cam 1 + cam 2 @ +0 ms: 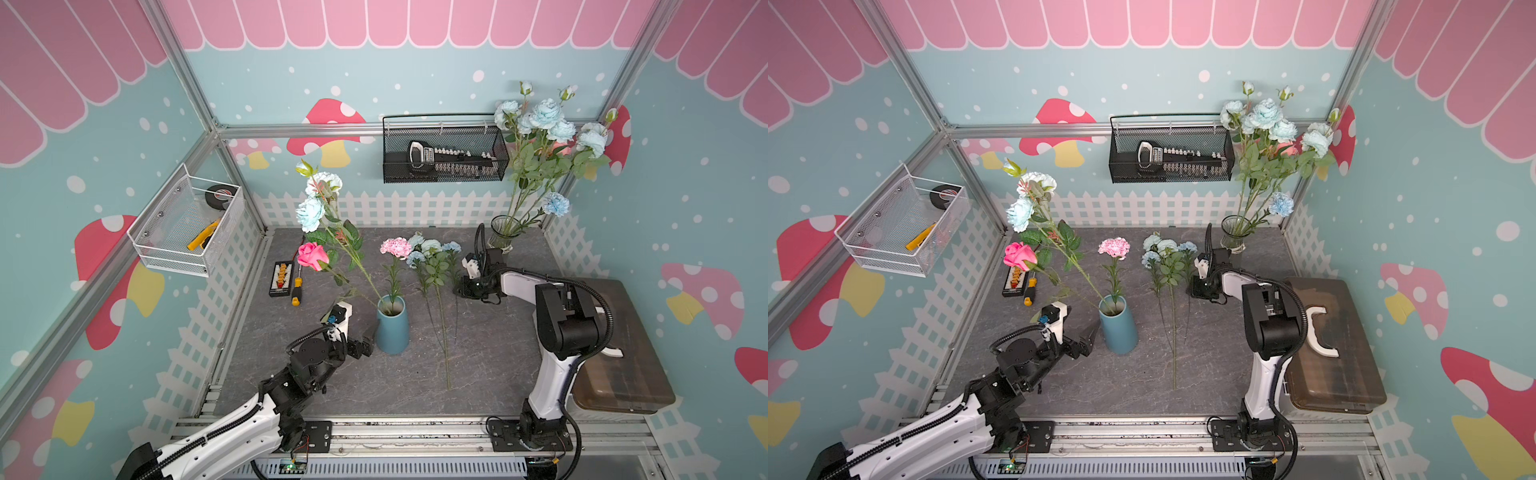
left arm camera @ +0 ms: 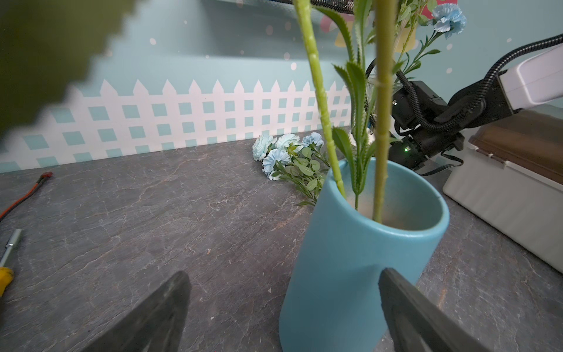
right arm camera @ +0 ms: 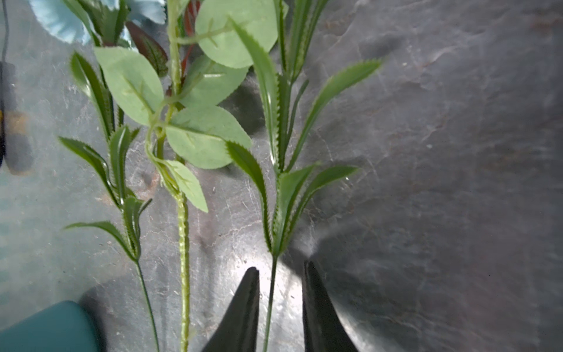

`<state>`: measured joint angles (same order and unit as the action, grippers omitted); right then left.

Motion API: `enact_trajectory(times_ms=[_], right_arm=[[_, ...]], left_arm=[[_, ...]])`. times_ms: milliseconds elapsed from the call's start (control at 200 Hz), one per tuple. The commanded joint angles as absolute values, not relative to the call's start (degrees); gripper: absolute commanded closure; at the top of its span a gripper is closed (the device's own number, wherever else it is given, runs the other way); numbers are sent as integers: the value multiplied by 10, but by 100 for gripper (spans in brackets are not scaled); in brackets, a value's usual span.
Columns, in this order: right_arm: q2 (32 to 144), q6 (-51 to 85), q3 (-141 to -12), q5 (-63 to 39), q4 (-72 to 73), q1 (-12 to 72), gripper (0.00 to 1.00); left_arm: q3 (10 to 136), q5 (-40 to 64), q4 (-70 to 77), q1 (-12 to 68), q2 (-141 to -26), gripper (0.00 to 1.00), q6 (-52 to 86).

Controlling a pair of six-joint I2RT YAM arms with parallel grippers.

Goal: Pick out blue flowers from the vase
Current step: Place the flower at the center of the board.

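Right wrist view: right end effector (image 3: 281, 266), released, straddles a laid stem (image 3: 269, 304) on the table (image 3: 426, 152). Left end effector (image 2: 283, 272), spread wide, waits beside the vase (image 1: 392, 332). Its blue flowers (image 1: 309, 214) lean toward 10 o'clock: probably light and springy; grasp the lower stem.

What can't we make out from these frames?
- Right wrist view: the thin stem between the fingertips of the right gripper runs off the top edge, so its bloom is unseen.
- Both top views: those fingertips are hidden under the arm's own wrist.
- Left wrist view: the stems in the blue vase are cut by the top edge, blooms unseen; a blurred leaf covers one corner.
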<state>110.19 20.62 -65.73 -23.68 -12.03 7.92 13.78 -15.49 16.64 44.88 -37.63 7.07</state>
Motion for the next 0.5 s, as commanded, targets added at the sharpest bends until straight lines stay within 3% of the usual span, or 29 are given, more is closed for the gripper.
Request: enact_trajectory(times_ms=[0,250,495], right_arm=[[1048,208,-619,-223,-86,80,69],[870,207,-456,-179,54,92,56],[709,173,-383,-156,88,144,55]], left_arm=[[140,-159,179,450,-374,4,71],[135,-164,180,450,-366,4,73],[108,-180,180,450,-311,7,82]])
